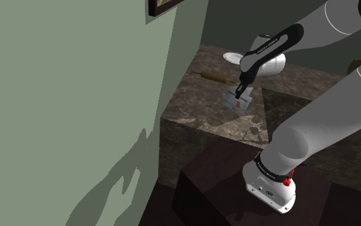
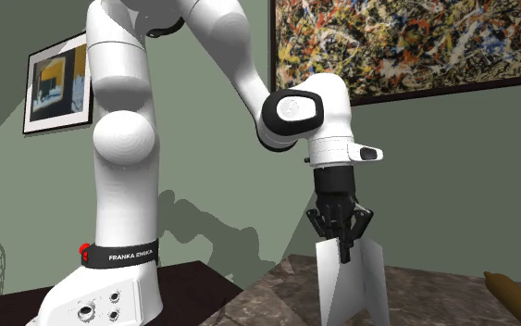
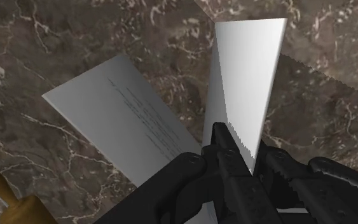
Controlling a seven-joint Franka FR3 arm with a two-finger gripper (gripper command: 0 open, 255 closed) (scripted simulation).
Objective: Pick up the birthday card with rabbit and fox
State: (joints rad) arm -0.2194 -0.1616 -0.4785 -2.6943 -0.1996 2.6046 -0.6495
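Above veined marble counter [image 3: 75, 51], claw [image 2: 341, 243] pinches folded white card [image 3: 247, 76].

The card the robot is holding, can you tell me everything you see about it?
The card is white with a small reddish-orange picture, and folded, its two leaves spread like a little tent. Faint lines of print cross one leaf. The black gripper pinches it at the top by the fold, over the dark marbled counter. Whether its bottom edges touch the counter, I cannot tell.
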